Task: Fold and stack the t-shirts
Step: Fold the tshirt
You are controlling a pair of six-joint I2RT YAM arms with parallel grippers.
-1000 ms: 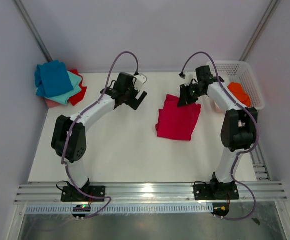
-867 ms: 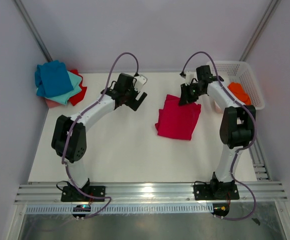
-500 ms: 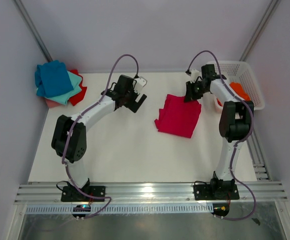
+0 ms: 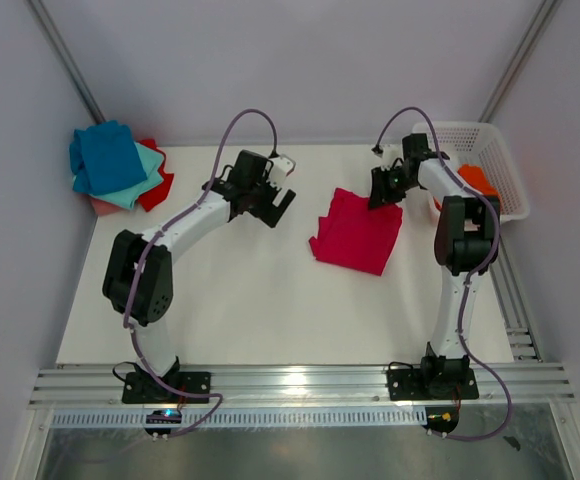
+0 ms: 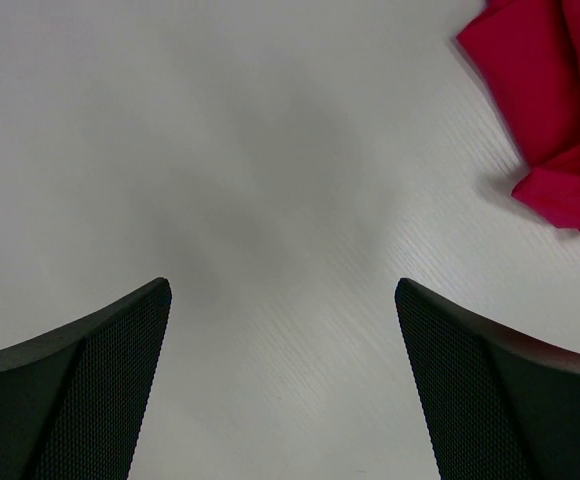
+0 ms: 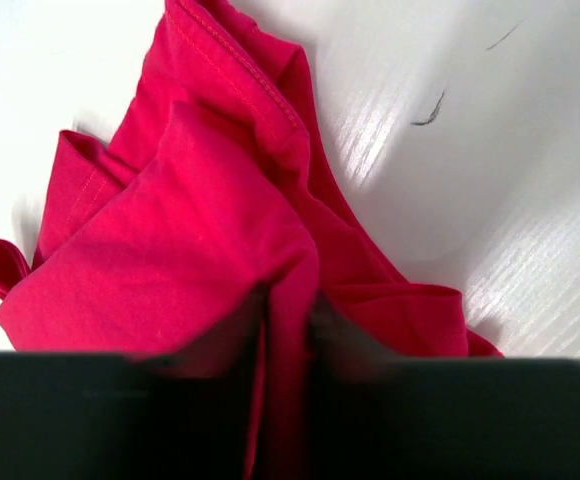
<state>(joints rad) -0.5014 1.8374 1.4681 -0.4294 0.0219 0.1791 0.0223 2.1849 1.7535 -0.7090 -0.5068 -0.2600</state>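
Over the last second my right claw (image 4: 385,190) has come down toward the desk (image 4: 240,300), and the crimson t-shirt (image 4: 355,232) has hardly moved, its body lying askew. My left claw (image 4: 270,200) has barely shifted.

My right claw is easing open at the shirt's far right corner, around a bunched fold of several layers; its wrist view shows the cloth rising into the jaws, with a hem and a sleeve end trailing loose to either side. My left claw is spread wide and holds nothing, hovering over bare desk just left of the shirt.

The crimson t-shirt lies partly folded in the middle of the desk, toward the far right. The stack of folded t-shirts (image 4: 115,165) sits at the far left corner, well apart. An orange t-shirt (image 4: 480,180) waits in the basket (image 4: 492,135) at the far right corner.

My worry is the loosening grip. As the corner comes free, I judge the shirt could wrinkle instead of lying flat. The layers between my jaws could also slip out one by one and undo the fold. My right arm works close to the basket, so a wide swing might knock it.
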